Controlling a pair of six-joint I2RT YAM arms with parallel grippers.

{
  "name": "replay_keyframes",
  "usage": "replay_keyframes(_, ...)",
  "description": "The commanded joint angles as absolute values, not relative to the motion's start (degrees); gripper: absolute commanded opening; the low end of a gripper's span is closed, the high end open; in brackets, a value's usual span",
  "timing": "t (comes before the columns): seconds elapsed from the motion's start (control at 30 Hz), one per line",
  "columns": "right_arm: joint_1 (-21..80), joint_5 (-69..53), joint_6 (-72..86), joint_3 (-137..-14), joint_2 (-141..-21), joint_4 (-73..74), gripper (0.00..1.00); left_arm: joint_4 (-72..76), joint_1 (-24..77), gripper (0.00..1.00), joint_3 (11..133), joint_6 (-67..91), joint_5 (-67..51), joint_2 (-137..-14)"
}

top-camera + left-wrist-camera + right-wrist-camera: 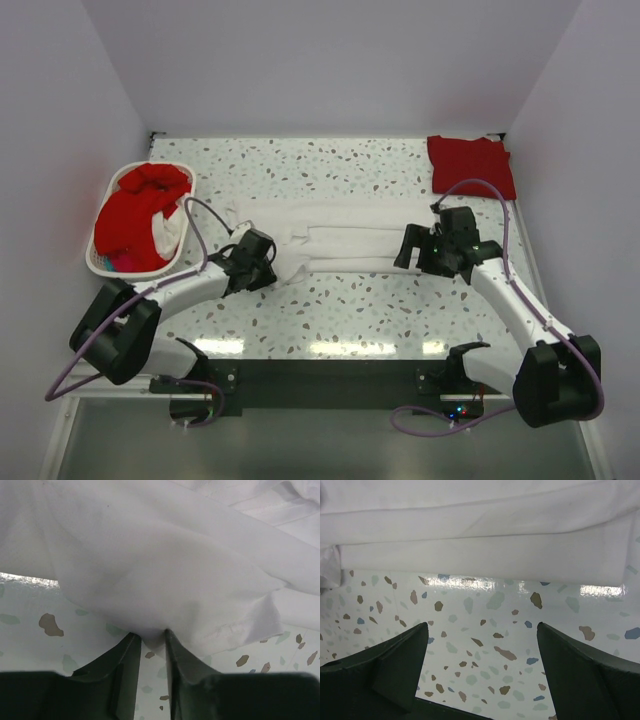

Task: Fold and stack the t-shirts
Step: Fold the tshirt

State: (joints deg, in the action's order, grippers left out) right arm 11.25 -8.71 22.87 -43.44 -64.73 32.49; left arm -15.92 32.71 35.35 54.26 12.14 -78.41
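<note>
Top external view shows the white t-shirt lying as a long folded band across the middle of the bench, with a folded red t-shirt at the far right corner. The left gripper is clenched on a fold at the white t-shirt's left end. The right gripper is released, jaws wide over bare bench just beside its right end.

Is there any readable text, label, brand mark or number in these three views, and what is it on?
None can be read in any view. The white t-shirt, the folded red t-shirt, the basket and the speckled table show no print, label or number.
</note>
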Motion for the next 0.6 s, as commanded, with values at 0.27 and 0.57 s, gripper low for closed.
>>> replay_keyframes(0.27, 11.4, -9.4, 21.9, -43.7, -64.0, 31.6, 0.93, -21.4, 33.0, 0.03, 46.8, 53.7, 15.2, -80.6)
replay_keyframes(0.57, 11.4, -10.1, 20.3, -43.6, -63.4, 32.3, 0.93, -22.3, 29.9, 0.07, 59.4, 47.2, 16.8, -89.2)
